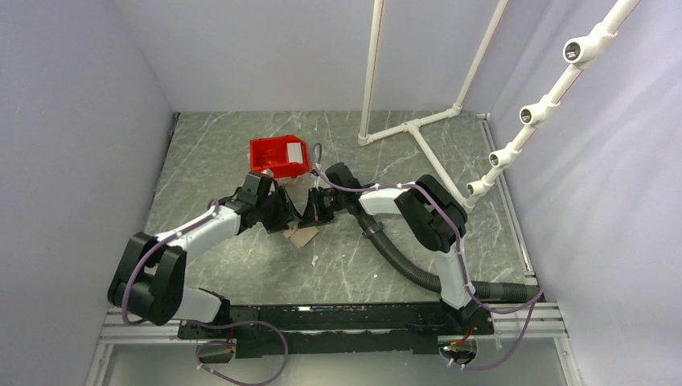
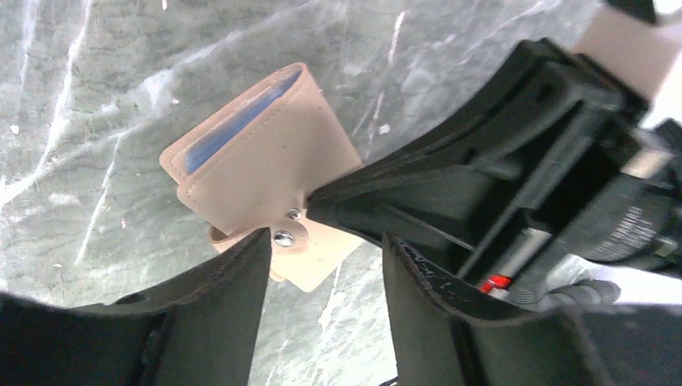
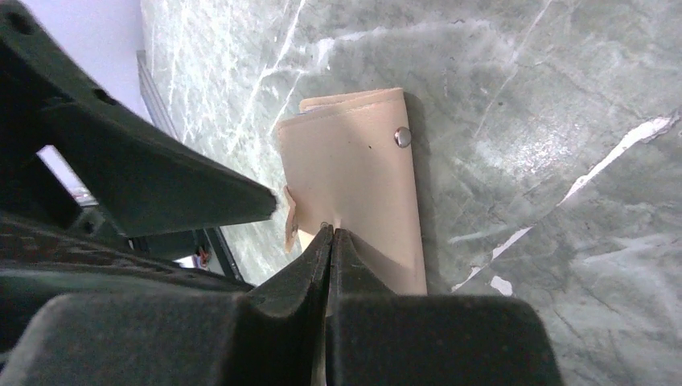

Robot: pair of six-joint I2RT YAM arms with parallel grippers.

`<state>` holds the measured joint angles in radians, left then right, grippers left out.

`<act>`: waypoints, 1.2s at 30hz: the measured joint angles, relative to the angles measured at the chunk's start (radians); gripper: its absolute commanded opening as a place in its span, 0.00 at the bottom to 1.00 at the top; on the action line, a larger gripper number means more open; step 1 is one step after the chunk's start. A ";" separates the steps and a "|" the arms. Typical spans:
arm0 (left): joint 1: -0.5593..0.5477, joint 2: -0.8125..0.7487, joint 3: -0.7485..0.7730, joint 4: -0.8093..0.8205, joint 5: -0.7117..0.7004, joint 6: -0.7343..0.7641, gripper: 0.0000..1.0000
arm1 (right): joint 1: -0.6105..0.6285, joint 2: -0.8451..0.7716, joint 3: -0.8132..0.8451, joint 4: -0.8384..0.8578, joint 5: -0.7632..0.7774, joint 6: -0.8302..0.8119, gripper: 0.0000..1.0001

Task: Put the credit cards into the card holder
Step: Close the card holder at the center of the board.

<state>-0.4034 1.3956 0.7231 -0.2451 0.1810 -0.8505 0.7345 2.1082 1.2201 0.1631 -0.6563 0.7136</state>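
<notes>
The tan card holder (image 1: 302, 235) lies low over the marble table between both arms. In the left wrist view the card holder (image 2: 265, 161) shows a pale blue credit card (image 2: 233, 129) tucked in its slot, only the card's edge visible. My right gripper (image 3: 332, 232) is shut, its tips resting on the card holder's face by the snap; in the top view the right gripper (image 1: 315, 215) reaches in from the right. My left gripper (image 2: 326, 236) stands open just short of the holder's snap flap, holding nothing. From above, the left gripper (image 1: 283, 215) sits left of the holder.
A red bin (image 1: 279, 155) stands just behind the two grippers. A white pipe frame (image 1: 410, 125) rises at the back right. A black corrugated hose (image 1: 402, 261) trails across the table from the right arm.
</notes>
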 measured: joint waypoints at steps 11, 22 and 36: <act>0.132 -0.002 0.021 -0.003 0.055 0.038 0.00 | -0.011 0.004 -0.053 0.113 -0.066 0.056 0.20; 0.140 0.183 0.041 0.088 0.151 0.064 0.00 | -0.011 0.005 -0.066 0.160 -0.090 0.076 0.26; 0.140 0.183 0.032 0.110 0.155 0.071 0.00 | 0.016 -0.048 -0.074 0.143 -0.076 0.026 0.34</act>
<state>-0.2630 1.5791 0.7555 -0.1349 0.3363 -0.7792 0.7509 2.0605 1.1458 0.3058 -0.7319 0.7399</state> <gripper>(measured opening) 0.007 0.332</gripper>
